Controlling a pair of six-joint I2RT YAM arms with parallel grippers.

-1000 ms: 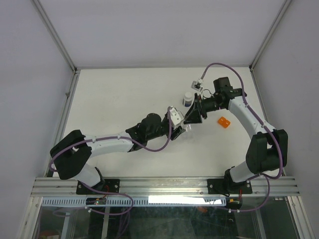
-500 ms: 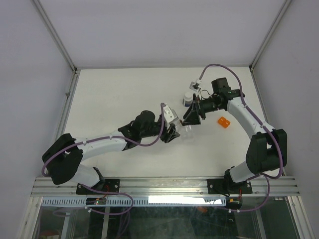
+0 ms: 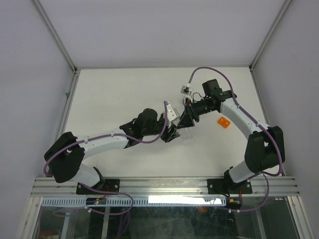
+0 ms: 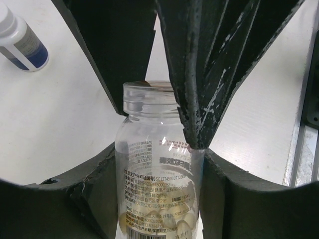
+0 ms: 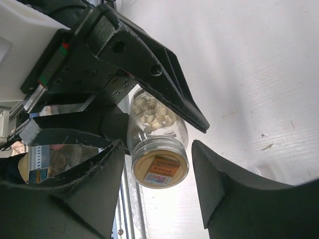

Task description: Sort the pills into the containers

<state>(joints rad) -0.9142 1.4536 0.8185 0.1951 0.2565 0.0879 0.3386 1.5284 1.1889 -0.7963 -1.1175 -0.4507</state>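
Note:
My left gripper (image 4: 157,167) is shut on a clear round vial (image 4: 157,149) with printed text and pale pills at its bottom. The vial's tan cap (image 5: 160,169) faces the right wrist camera. My right gripper (image 5: 158,154) is open, with one finger (image 5: 219,184) on each side of the cap and a gap on the right side. In the top view the two grippers, left (image 3: 174,130) and right (image 3: 185,119), meet tip to tip at mid-table and hide the vial. A small orange two-cell box (image 3: 223,122) lies on the table just right of them.
A white bottle with a blue label (image 4: 20,40) stands on the table beyond the vial; the right arm hides it in the top view. The white table (image 3: 114,94) has raised metal rails along its left and right edges.
My right gripper has moved left and closed the distance to the left gripper, so its open fingers now flank the vial's cap. The left gripper has shifted slightly with the vial.

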